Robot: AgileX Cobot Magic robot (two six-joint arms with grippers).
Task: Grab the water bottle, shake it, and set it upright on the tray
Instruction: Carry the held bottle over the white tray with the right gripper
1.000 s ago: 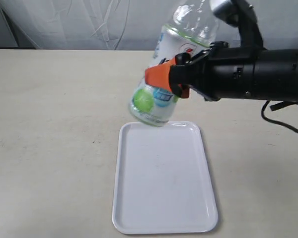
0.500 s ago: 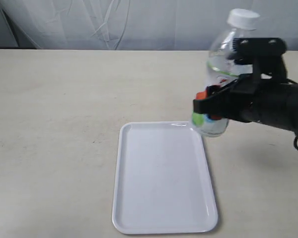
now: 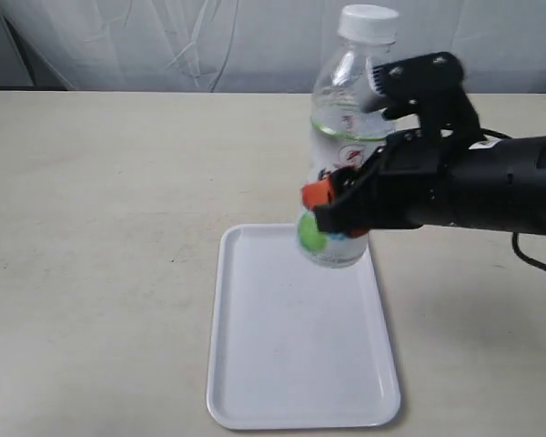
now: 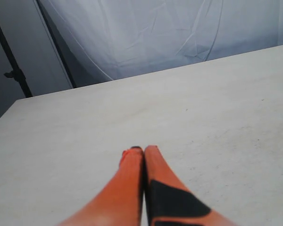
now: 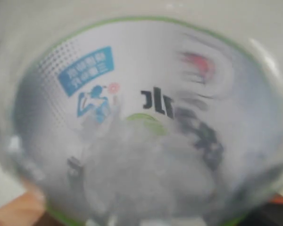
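The water bottle (image 3: 348,137), clear with a white cap and a white-green label, hangs nearly upright above the far right corner of the white tray (image 3: 291,364). My right gripper (image 3: 332,208), orange-fingered on a black arm, is shut on the bottle's lower half. In the right wrist view the bottle's label (image 5: 146,117) fills the picture, blurred, and the orange fingertips show at the bottom corners. My left gripper (image 4: 142,150) shows only in its own wrist view, orange fingers pressed together with nothing between them, above bare table.
A beige table (image 3: 91,209) carries the tray. A white curtain (image 3: 164,41) hangs behind the far edge. A black stand pole (image 4: 12,70) rises beside the table in the left wrist view.
The bottle swung from tilted over the tray's far edge out to the right, then back left and upright above the tray's far right corner, held in my right gripper throughout.
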